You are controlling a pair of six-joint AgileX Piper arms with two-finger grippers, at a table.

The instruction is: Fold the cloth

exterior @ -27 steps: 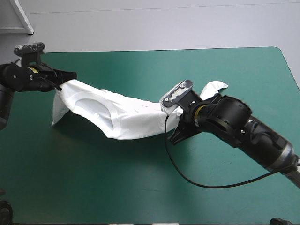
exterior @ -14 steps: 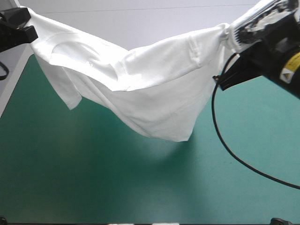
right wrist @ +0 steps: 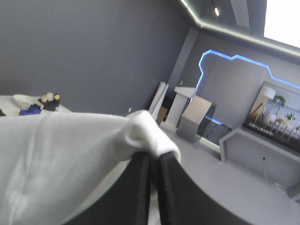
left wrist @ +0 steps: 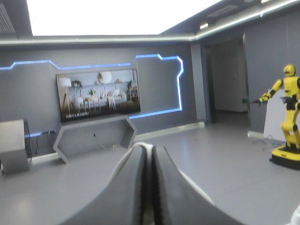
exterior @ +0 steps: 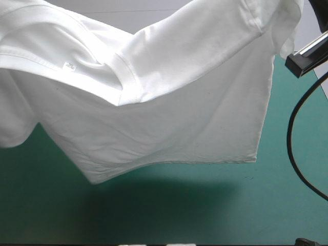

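Note:
The white T-shirt (exterior: pixel 169 102) hangs in the air, stretched wide between both arms and covering most of the high view. Its collar with a small label (exterior: pixel 69 65) faces up, the hem (exterior: pixel 205 163) hangs lowest, and one sleeve (exterior: pixel 13 128) droops at the left. Neither gripper's fingers show in the high view. In the left wrist view my left gripper (left wrist: pixel 150 152) is shut, with a thin pale edge of cloth at its tips. My right gripper (right wrist: pixel 152 157) is shut on a bunched fold of the T-shirt (right wrist: pixel 61 154), which spreads away beside it.
The teal-green table cover (exterior: pixel 179 210) lies below the hanging shirt, with the shirt's shadow on it. Both wrist views look level into the room.
Earlier the shirt sagged low over the table between the arms. Both arms have risen and moved apart, so the shirt now hangs high and spread wide.

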